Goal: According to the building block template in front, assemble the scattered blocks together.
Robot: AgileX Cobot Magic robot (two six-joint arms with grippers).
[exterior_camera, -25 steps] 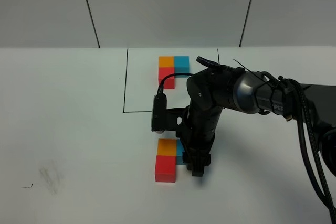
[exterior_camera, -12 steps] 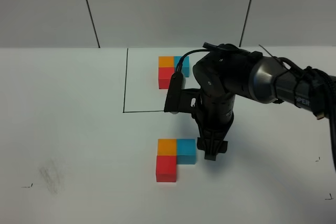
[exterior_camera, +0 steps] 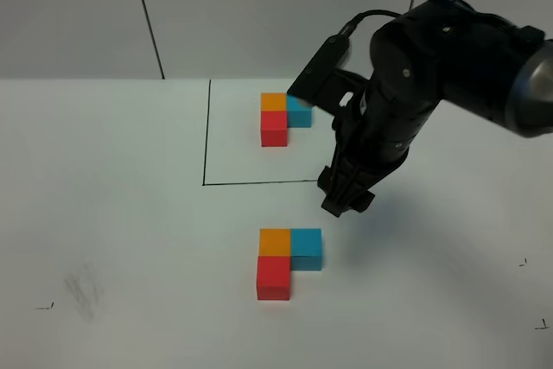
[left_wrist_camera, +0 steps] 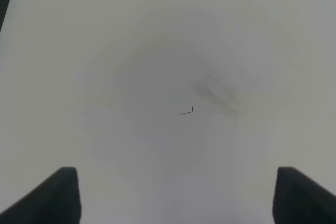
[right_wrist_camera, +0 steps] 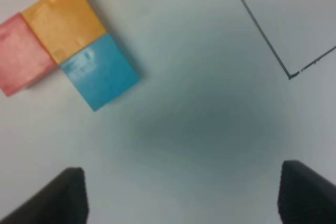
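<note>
On the counter: a plain white counter (exterior_camera: 112, 213) carries everything; a faint grey smudge (exterior_camera: 82, 289) and a small black tick mark (exterior_camera: 43, 306) lie near its front left corner.
Template: the building block template (exterior_camera: 285, 114) sits toward the back, a thin black-line rectangle (exterior_camera: 206, 136) drawn on the white surface, framing an L of three small touching cubes, orange at the back left, blue to its right, red in front of the orange. The frame's right side is hidden behind the arm.
Loose cubes: the three scattered blocks lie in front of the frame, just outside its front line. The small orange cube (exterior_camera: 275, 241) touches the light blue cube (exterior_camera: 306, 248) on its right and the red cube (exterior_camera: 273, 277) in front of it, forming the same L as the framed set.
Right arm: the bulky black right arm (exterior_camera: 432, 66) reaches in from the right, with its right gripper (exterior_camera: 346, 200) hanging above the counter just behind and to the right of the light blue cube, touching none of the cubes.
Right jaws: spread wide apart, holding nothing; in the wrist view only bare counter lies between the two dark tips, with the three cubes off to one side.
Left gripper (left_wrist_camera: 176, 195): seen only in its own wrist view, over bare counter near the smudge.
Left jaws: fully spread, gripping nothing.
</note>
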